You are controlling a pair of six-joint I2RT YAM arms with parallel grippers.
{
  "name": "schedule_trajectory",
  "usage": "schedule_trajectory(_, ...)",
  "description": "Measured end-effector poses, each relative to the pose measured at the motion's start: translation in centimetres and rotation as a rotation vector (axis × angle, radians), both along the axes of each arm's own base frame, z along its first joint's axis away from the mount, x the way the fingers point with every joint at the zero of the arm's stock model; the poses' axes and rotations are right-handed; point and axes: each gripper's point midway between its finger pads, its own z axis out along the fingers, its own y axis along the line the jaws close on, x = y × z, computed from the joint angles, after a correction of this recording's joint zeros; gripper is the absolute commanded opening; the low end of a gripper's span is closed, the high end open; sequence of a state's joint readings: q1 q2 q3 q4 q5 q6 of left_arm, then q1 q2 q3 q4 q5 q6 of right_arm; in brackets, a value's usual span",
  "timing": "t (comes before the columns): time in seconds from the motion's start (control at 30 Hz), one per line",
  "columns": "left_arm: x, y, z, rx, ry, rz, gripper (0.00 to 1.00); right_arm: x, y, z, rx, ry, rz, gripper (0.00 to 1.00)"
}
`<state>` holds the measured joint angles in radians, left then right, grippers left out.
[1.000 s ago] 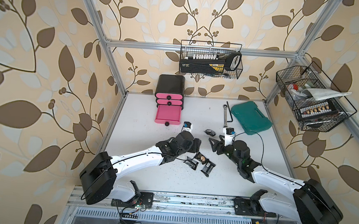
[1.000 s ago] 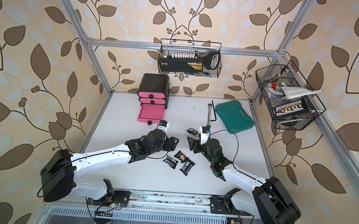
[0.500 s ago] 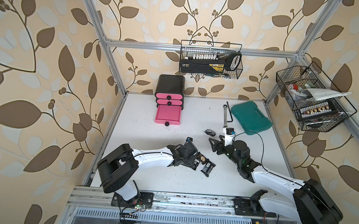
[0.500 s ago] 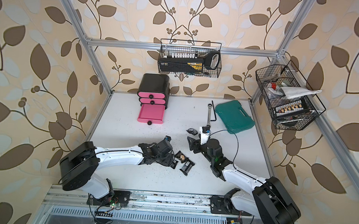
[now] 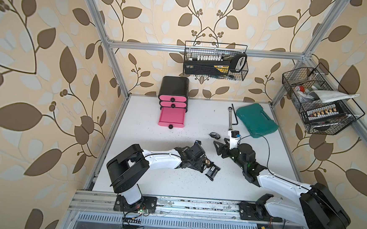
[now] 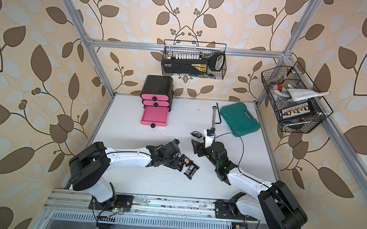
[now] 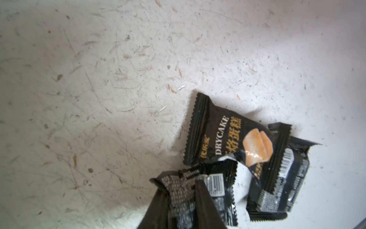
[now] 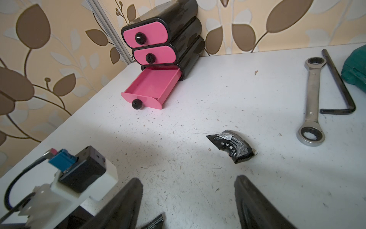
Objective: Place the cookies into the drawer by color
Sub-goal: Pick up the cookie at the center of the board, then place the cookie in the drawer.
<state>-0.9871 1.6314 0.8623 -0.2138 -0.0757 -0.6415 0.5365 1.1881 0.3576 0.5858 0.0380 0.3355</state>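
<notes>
left tool [image 7: 178,184] | clamped on black cookie packet [image 7: 217,182] | DRYCAKE packet [image 7: 227,134] just beside

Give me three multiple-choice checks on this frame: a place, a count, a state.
1. Lone packet lies: A inside a drawer; B on the table by the right gripper; C on the case.
2. Drawers pulled out: A none; B one; C three.
3. Right gripper: A shut on the packet; B shut, empty; C open, empty.
Key: B, it rests on bare tabletop just ahead of that gripper; B, only the bottom drawer is out; C, its fingers stand apart, nothing between.
</notes>
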Motion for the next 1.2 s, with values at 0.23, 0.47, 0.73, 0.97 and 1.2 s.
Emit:
schedule_trajectory(0.23, 2.0, 3.0, 2.1, -0.095, 0.002, 0.133, 0.02, 0.0, 0.0, -0.1, -0.001, 0.002, 0.000, 0.76)
schedule_trajectory(0.47, 6.6, 7.1, 7.1, -0.258, -0.104, 0.315, 0.00, 0.0, -0.1, -0.1, -0.004, 0.005, -0.004, 0.76)
schedule_trajectory(0.73, 14.6, 12.9, 11.0, -0.297, -0.267, 0.488, 0.00, 0.0, -0.1, -0.1, -0.006, 0.007, -0.005, 0.76)
schedule_trajectory(0.97, 23.3, 14.7, 9.9, -0.305, -0.343, 0.497, 0.00, 0.0, -0.1, -0.2, -0.008, 0.009, -0.007, 0.76)
schedule_trajectory(1.2, 28.5, 14.9, 6.7, -0.283, -0.322, 0.453, 0.02, 0.0, -0.1, -0.2, -0.008, 0.009, -0.007, 0.76)
